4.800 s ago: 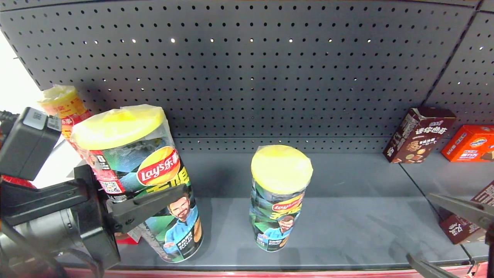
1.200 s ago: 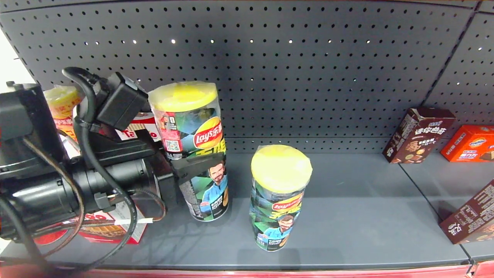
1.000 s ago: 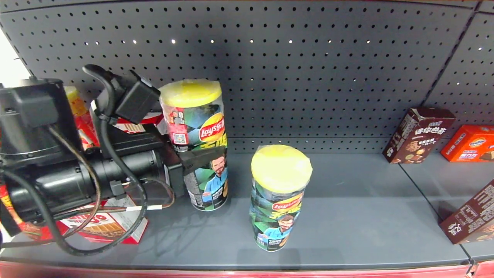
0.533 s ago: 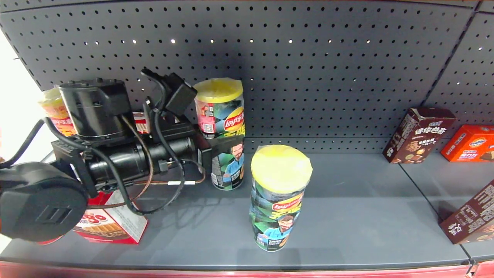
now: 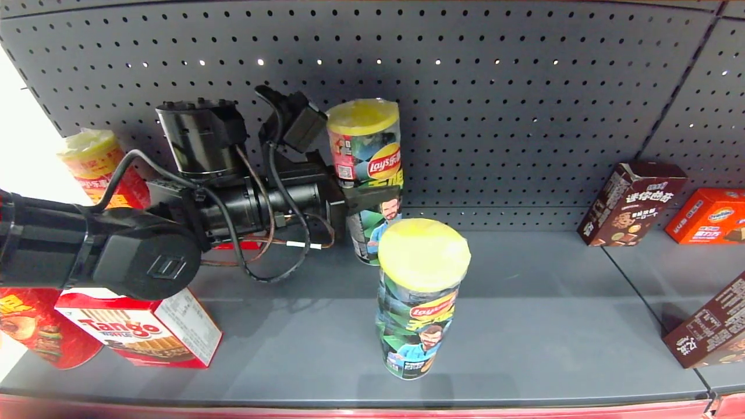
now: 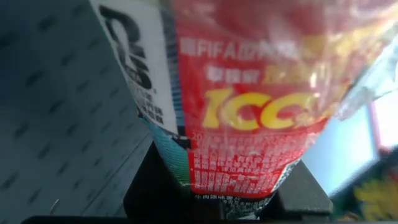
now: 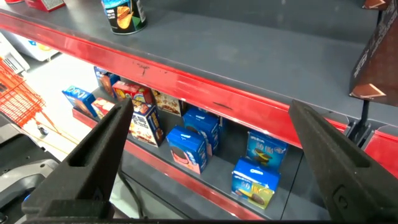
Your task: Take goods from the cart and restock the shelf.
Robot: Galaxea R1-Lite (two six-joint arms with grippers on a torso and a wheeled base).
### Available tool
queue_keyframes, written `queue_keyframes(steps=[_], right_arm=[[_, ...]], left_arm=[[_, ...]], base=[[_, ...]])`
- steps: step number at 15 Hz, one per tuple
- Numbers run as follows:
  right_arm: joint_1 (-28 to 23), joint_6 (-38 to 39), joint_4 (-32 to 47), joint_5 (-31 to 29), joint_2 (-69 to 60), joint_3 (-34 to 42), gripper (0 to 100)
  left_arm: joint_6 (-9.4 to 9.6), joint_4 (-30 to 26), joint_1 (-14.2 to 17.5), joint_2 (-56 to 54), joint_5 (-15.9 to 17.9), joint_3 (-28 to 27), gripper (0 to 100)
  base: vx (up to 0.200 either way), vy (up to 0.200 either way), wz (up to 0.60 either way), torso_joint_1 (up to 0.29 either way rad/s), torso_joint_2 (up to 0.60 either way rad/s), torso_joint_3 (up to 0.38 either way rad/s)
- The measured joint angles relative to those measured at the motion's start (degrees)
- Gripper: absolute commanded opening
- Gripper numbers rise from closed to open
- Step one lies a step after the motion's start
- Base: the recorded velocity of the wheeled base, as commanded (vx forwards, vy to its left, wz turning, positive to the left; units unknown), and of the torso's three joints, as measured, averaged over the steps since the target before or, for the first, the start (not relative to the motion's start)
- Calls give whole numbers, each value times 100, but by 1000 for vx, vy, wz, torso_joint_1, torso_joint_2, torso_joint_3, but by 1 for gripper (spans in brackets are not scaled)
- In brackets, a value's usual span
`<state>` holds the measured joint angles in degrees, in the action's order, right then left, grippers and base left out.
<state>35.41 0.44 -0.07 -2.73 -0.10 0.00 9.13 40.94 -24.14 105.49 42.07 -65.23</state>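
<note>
Left gripper (image 5: pixel 372 198) clamps the yellow-lidded cylindrical chip can (image 5: pixel 365 151) mid-body!
Held upright near the grey metal shelf (image 5: pixel 524 326) back, behind a matching can (image 5: pixel 420 297); right gripper (image 7: pixel 211 158) gapes wide.

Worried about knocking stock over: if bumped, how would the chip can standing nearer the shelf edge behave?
The front can is tall and narrow, so it would probably tip rather than slide. Being round, it would likely roll once down. Its glossy wrap looks slippery.
</note>
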Motion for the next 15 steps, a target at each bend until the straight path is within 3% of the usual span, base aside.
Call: queue_keyframes(steps=[3,9,12,15], right_arm=[[0,0,0,0,2,0,100],[0,0,0,0,2,0,100],[0,0,0,0,2,0,100],[0,0,0,2,2,0,100]], left_arm=[[-2,-139,105,154,293,-315,0],[23,-407,206,590,402,-959,0],[44,-1020,190,808,402,-1490,0],[63,-1047,176,1008,405,-1710,0]], base=[[0,0,0,0,0,0],[0,0,0,0,0,0],[0,0,0,0,0,0],[0,0,0,0,0,0]])
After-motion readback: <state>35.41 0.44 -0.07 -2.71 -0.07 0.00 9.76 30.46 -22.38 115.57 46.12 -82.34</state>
